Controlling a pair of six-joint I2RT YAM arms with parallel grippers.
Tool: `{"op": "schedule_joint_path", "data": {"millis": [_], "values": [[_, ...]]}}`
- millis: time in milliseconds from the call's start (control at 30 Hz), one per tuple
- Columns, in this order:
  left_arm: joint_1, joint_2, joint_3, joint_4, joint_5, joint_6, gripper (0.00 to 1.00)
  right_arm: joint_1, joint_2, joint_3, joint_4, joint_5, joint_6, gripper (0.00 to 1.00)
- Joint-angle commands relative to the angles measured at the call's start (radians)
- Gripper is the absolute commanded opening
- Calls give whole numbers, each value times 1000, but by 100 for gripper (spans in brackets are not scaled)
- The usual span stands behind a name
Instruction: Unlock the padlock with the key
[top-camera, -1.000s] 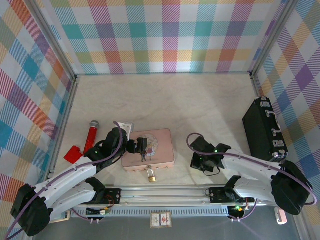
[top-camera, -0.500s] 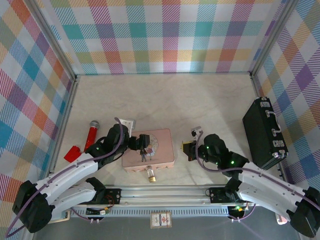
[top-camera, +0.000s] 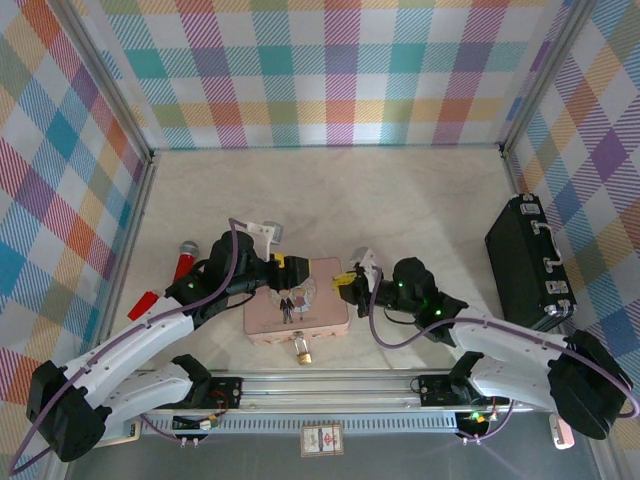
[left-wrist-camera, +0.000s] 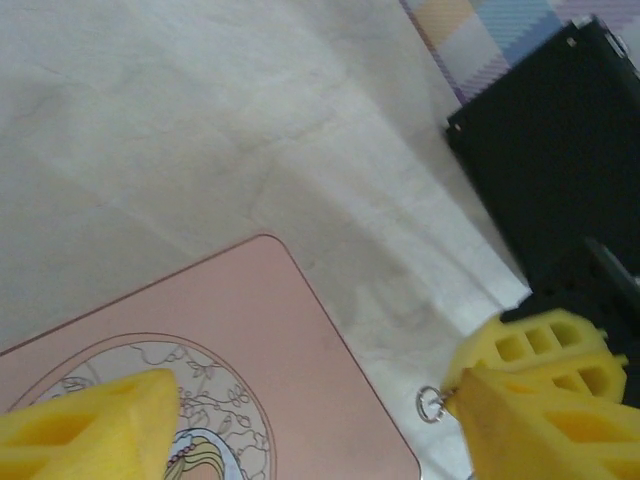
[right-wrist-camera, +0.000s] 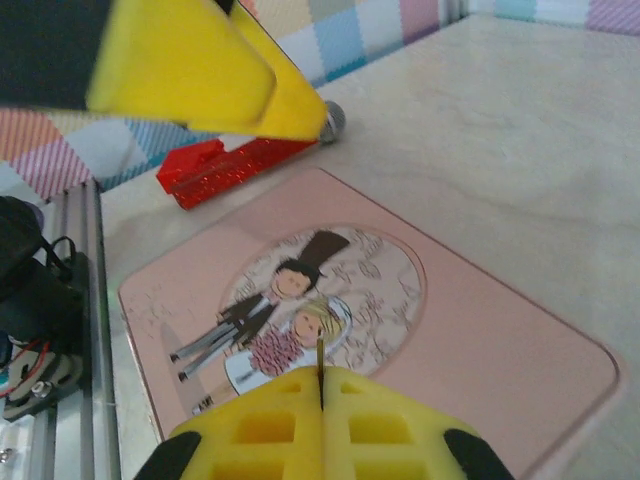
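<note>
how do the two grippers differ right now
The left gripper is open, fingers wide apart; the right gripper is shut on the key. The left gripper hovers over the pink tin; the right gripper is near the tin's right edge. Both have yellow fingers.

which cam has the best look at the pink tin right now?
Right wrist: the pink tin is close, its lid and cartoon couple clear; the fingers, shut on the key, hide the near edge. Top external shows it small, far left corner covered. Left wrist catches only part of the lid.
</note>
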Motion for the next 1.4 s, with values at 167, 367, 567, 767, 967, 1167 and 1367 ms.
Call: {"op": "schedule_joint_path", "data": {"millis": [167, 367, 567, 767, 967, 1167, 1367], "values": [[-60, 59, 77, 44, 116, 50, 59, 8, 85, 98, 100, -123, 8, 0], [-68, 63, 65, 81, 132, 60, 47, 8, 116, 125, 128, -170, 42, 0], [-71, 51, 50, 110, 143, 45, 37, 8, 144, 130, 173, -208, 89, 0], [-72, 42, 43, 104, 137, 43, 35, 8, 133, 119, 211, -194, 99, 0], [-74, 52, 37, 124, 146, 37, 34, 8, 130, 116, 238, -201, 115, 0], [-74, 54, 35, 127, 138, 38, 30, 8, 133, 119, 247, -190, 120, 0], [-76, 54, 32, 133, 137, 39, 20, 7, 137, 110, 266, -156, 133, 0]]}}
